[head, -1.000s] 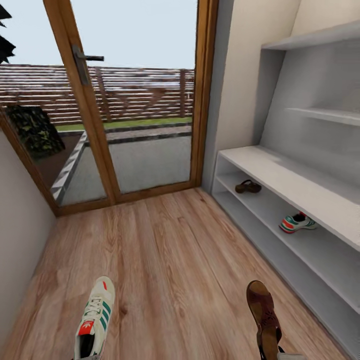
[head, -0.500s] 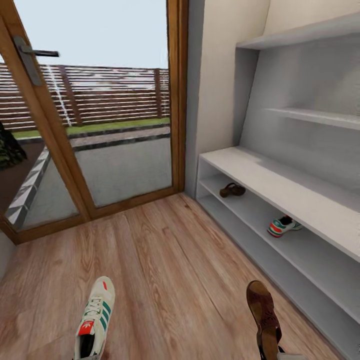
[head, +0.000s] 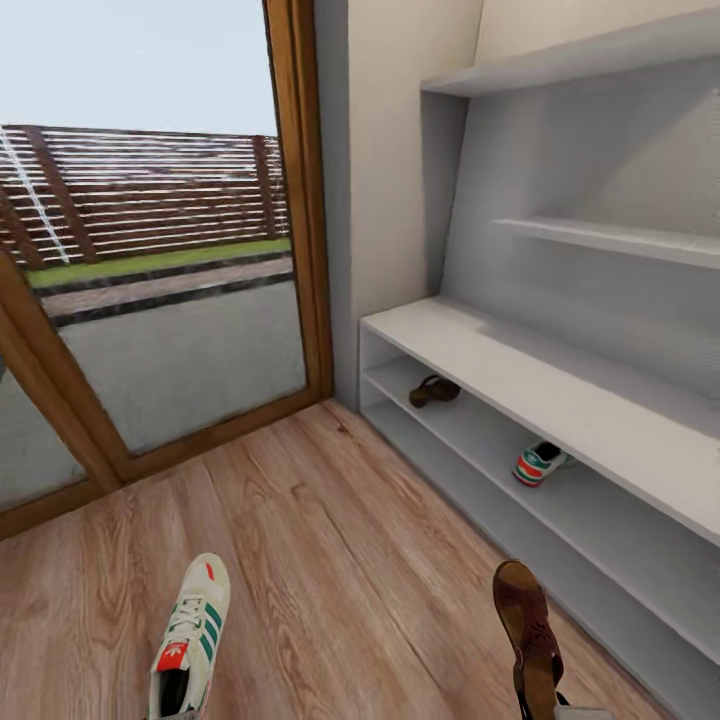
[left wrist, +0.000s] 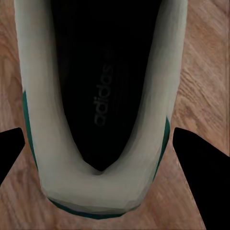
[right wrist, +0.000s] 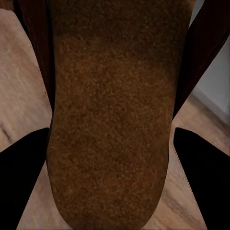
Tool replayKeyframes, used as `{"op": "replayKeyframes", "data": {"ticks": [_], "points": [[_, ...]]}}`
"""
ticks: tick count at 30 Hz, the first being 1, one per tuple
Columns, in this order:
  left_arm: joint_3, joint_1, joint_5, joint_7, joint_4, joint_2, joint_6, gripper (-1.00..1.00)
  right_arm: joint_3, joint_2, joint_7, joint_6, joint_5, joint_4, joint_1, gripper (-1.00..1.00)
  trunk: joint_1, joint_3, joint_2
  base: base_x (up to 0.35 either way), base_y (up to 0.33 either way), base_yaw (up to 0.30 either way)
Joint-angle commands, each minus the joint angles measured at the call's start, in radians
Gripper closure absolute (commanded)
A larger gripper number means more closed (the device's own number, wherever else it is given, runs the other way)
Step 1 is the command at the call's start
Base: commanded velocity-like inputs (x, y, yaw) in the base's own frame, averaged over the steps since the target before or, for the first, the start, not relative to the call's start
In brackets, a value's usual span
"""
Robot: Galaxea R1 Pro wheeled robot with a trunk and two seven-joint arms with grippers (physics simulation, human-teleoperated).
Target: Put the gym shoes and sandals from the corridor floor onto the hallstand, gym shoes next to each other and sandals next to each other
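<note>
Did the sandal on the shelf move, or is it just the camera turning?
No. The sandal sits at the same spot on the hallstand shelf, near its door end. The whole view shifted left, so the camera turned.

Corridor floor [head: 330, 560] and hallstand [head: 520, 370] are viewed from the head, forward and down. Gym shoe [left wrist: 100, 110] and sandal [right wrist: 110, 120] are framed very close by wrist views, shared with head view's bottom edge.

white green-striped gym shoe [head: 190, 635], dark brown sandal [head: 527, 625], pale grey hallstand [head: 560, 385]
</note>
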Motion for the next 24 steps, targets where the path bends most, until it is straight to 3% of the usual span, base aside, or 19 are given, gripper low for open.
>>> {"op": "replayKeyframes", "data": {"ticks": [1,11,24], "points": [[0.009,-0.001,-0.007,-0.006,0.0,-0.001,-0.004,1.0,-0.004,0.0,-0.001,-0.003,0.004,0.001,-0.001,1.0,0.0,-0.001,0.0,0.338,0.096,-0.276],[0.008,-0.001,-0.009,-0.01,0.0,-0.001,-0.003,1.0,-0.004,0.0,-0.001,-0.003,0.005,0.0,-0.001,1.0,0.0,-0.001,0.0,0.305,0.199,-0.276],[0.007,-0.001,-0.012,-0.019,0.0,-0.001,-0.004,1.0,-0.004,0.0,-0.001,-0.003,0.003,-0.001,-0.001,1.0,0.0,-0.001,0.0,0.019,0.014,-0.276]]}}
